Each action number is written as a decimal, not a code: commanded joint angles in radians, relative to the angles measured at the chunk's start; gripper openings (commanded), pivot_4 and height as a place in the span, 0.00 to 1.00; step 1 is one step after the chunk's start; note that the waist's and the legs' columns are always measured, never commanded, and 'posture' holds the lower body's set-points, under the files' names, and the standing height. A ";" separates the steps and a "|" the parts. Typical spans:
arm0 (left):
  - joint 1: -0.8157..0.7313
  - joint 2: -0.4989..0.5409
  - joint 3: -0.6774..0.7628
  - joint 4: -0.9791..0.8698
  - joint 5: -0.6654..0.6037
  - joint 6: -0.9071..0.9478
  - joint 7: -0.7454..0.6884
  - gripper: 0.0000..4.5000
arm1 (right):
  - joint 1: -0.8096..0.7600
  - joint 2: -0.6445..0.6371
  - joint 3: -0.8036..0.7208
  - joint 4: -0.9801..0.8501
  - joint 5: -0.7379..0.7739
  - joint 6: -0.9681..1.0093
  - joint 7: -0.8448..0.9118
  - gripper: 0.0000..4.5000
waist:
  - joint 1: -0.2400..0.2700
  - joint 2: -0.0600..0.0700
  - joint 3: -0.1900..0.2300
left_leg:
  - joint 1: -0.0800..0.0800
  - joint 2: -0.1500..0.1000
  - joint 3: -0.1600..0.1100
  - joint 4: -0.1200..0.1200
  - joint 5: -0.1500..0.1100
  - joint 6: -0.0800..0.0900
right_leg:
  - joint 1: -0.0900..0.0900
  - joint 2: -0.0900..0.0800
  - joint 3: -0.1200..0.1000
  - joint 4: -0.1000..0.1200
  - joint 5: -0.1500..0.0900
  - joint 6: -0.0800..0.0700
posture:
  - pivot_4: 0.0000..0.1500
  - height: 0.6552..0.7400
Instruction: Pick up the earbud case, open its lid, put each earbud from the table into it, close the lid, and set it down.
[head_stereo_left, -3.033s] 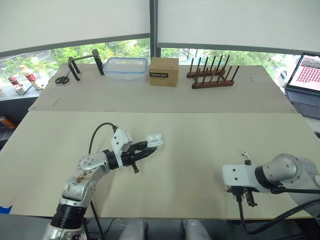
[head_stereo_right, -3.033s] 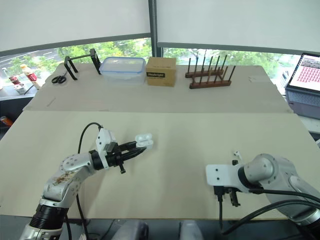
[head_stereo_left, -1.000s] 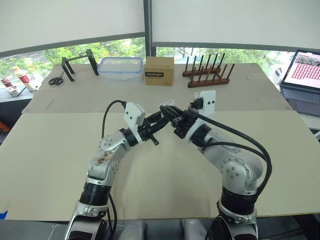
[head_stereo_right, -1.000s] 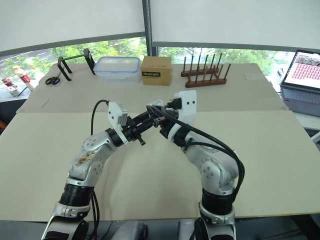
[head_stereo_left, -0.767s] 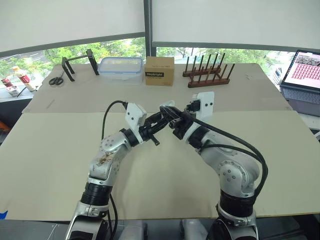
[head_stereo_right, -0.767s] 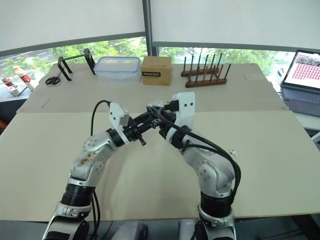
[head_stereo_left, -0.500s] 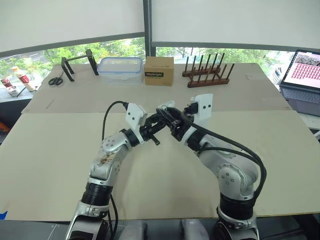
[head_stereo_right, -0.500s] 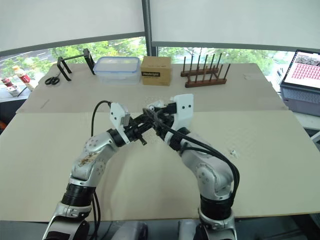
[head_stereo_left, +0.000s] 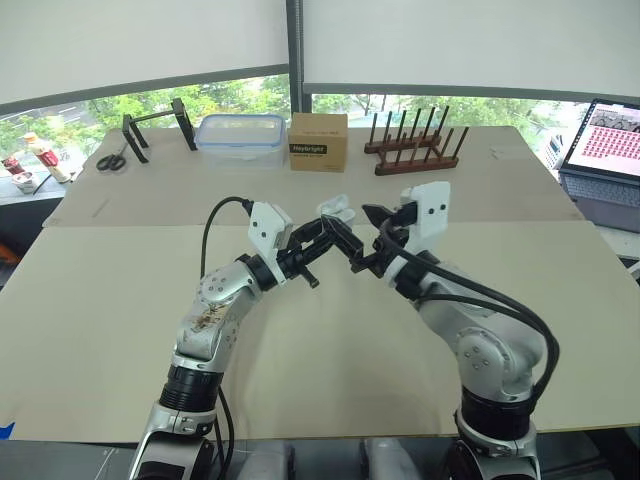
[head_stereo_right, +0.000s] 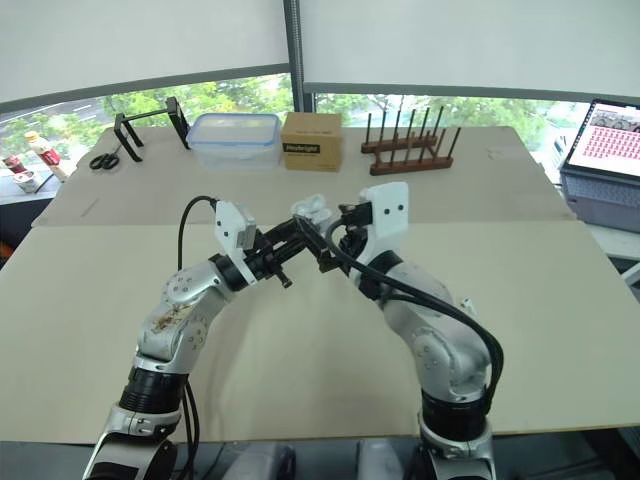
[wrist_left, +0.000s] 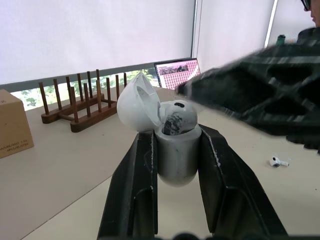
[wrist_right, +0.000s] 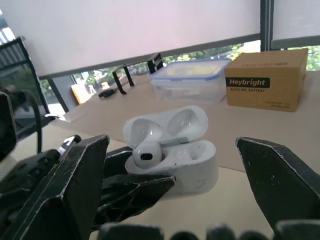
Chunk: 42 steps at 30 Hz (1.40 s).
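Left tool (head_stereo_left: 322, 234) clamped on the earbud case (wrist_left: 175, 155), holding it off the table (wrist_left: 65, 170), mouth up, lid (wrist_left: 137, 102) swung open. One earbud (wrist_right: 146, 152) sits in a well; looks seated, can't confirm fully. Right tool (head_stereo_left: 358, 232) spread wide and empty, one finger to each side of the case, no contact. Second earbud (wrist_left: 276, 161) on the table, well apart from both tools.

Judgement: fetch the loose bud.
- Draw the right tool straight back, clear of the lid.
- Keep the left grip level.
- Pinch the bud by its head, stem free to drop into the empty well.
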 joint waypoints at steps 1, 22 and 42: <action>-0.010 0.013 0.021 -0.015 -0.016 -0.032 -0.014 0.13 | 0.001 -0.084 -0.094 -0.085 0.111 0.034 0.064 1.00 | 0.002 0.000 0.000 | 0.000 0.000 0.000 0.000 0.000 0.000 | 0.000 0.000 0.000 -0.001 0.000 0.000 | 1.00 1.00; 0.034 0.089 0.014 -0.010 -0.043 -0.047 -0.138 0.13 | 0.902 -0.499 -0.519 0.002 -0.172 -0.352 0.361 1.00 | 0.017 0.000 0.000 | 0.000 0.001 0.002 0.001 -0.001 0.001 | 0.006 0.000 0.000 -0.008 0.001 0.002 | 1.00 1.00; 0.039 0.082 -0.014 -0.021 -0.051 -0.019 -0.146 0.13 | 0.613 -0.549 -0.360 0.243 -0.223 -0.296 0.332 1.00 | 0.015 0.000 0.000 | 0.010 0.002 0.002 0.000 -0.002 0.003 | 0.019 0.001 -0.001 -0.014 0.001 0.003 | 1.00 1.00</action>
